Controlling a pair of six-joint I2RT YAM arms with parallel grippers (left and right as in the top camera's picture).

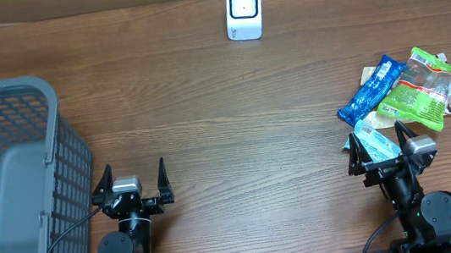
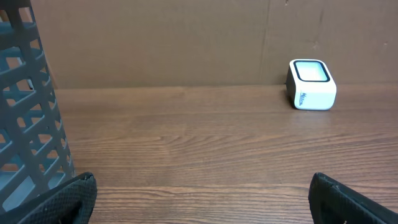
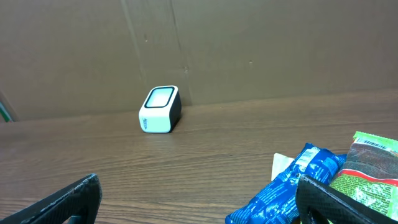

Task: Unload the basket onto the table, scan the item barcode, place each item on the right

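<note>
The left hand and right hand gape fully open, holding nothing, at the near edge; snack packets lie right, the white scanner far.

both arms are black. the left gripper at 7 o'clock and the right gripper at 5 o'clock each have two thin pointy fingers and a small grey box on top. a black cable curls off the left arm.
</note>
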